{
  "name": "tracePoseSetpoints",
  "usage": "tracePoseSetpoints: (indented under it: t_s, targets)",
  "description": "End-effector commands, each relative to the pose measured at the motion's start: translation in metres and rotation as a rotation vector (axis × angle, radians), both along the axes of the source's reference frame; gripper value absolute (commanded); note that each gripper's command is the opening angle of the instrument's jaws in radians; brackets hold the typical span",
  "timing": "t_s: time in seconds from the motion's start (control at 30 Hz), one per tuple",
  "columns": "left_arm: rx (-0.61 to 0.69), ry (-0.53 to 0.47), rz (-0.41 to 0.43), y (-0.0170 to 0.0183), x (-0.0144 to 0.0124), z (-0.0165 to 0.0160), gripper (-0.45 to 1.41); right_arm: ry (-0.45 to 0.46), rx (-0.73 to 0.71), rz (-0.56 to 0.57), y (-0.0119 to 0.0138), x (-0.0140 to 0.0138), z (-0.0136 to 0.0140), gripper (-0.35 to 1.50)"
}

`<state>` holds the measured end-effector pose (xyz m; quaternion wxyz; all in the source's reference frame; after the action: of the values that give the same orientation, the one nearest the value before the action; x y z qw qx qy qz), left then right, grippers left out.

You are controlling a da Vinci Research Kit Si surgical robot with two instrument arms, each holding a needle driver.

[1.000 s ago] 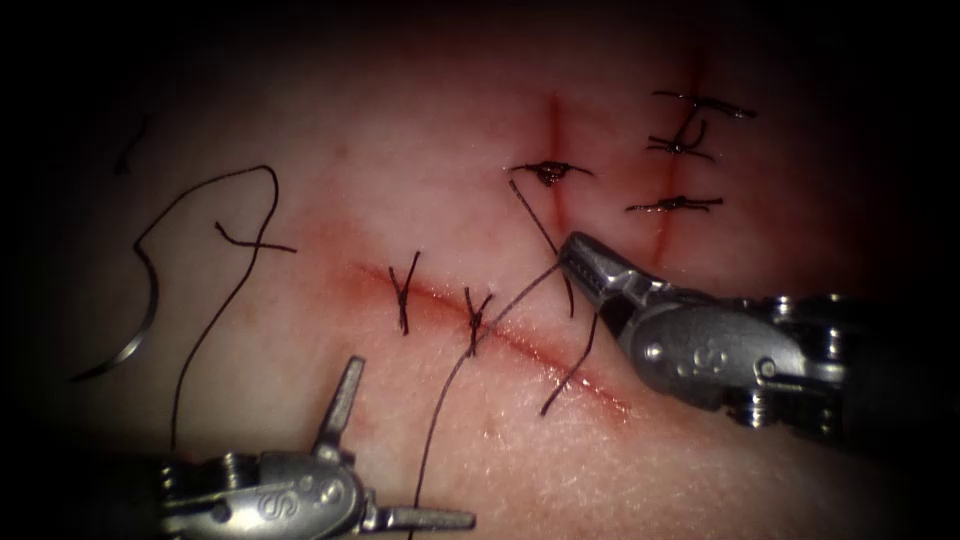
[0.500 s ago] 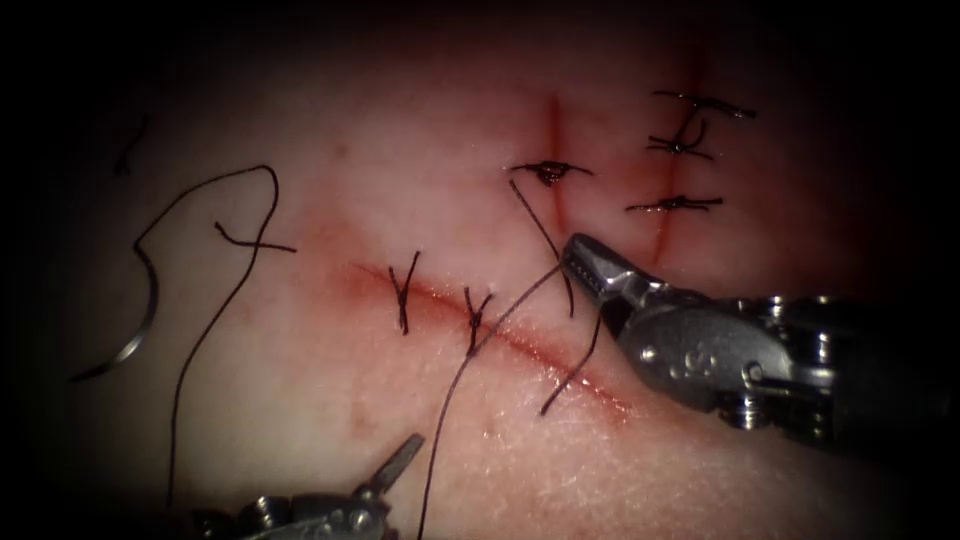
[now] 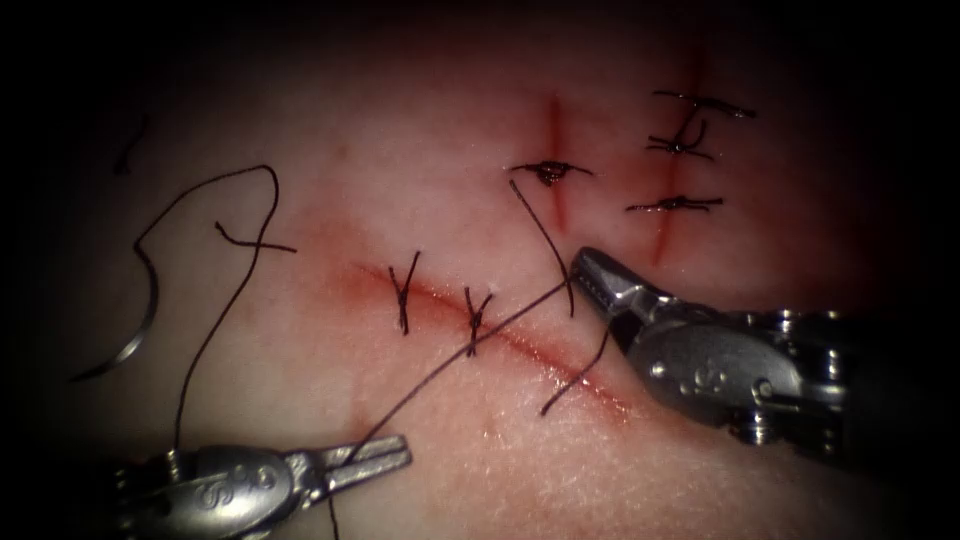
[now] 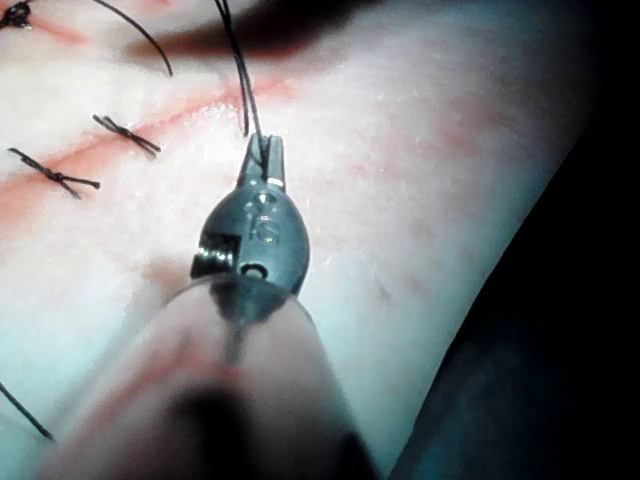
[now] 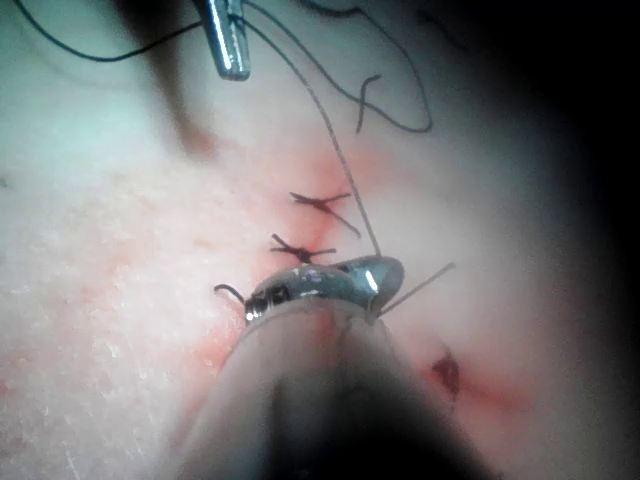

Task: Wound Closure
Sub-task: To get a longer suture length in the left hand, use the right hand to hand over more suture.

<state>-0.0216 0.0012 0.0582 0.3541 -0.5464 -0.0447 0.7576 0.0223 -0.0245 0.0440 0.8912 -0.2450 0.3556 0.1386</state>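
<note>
On the tissue (image 3: pixel 330 120) a slanting cut (image 3: pixel 560 362) carries two tied stitches (image 3: pixel 475 322). My left tool (image 3: pixel 400 452) lies low and left of the cut, its jaws shut on the thread (image 3: pixel 450 370); the close view shows the same grip (image 4: pixel 265 150). That strand runs straight up and right across the cut to my right tool (image 3: pixel 582 270), whose jaws hold its other end (image 5: pixel 385 270). The curved needle (image 3: pixel 140 335) lies free on the tissue far to the left, held by neither tool. Its thread loops above it (image 3: pixel 260 175).
Two shorter cuts (image 3: pixel 553 130) at the upper right bear several tied stitches (image 3: pixel 680 204). Cut thread tails (image 3: pixel 575 375) hang beside the right tool near the main cut. The left tool's jaw tips (image 5: pixel 230 50) also appear in the right wrist view.
The left tool's jaws went from wide open to shut on the thread. The strand, slack and curved before, now runs straight. The right tool shifted slightly down and right.
</note>
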Motion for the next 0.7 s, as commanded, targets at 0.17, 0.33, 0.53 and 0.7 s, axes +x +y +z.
tracePoseSetpoints:
  t_s: [0.17, 0.33, 0.53, 0.7]
  targets:
    - [-0.053, 0.079, -0.006, 0.0023, 0.0013, 0.0009, -0.45, 0.248, 0.239, 0.16, -0.0018, -0.0015, -0.0028, 1.48]
    - [-0.112, 0.155, -0.027, 0.0041, 0.0041, 0.0019, -0.45, 0.366, 0.357, 0.176, -0.0014, -0.0036, -0.0055, 1.48]
    - [-0.172, 0.202, 0.014, 0.0048, 0.0049, 0.0019, -0.45, 0.5, 0.384, -0.023, 0.0036, -0.0046, -0.0068, -0.35]
    - [-0.268, 0.2, 0.094, 0.0052, 0.0047, 0.0016, -0.45, 0.499, 0.387, -0.206, 0.0091, -0.0042, -0.0053, -0.35]
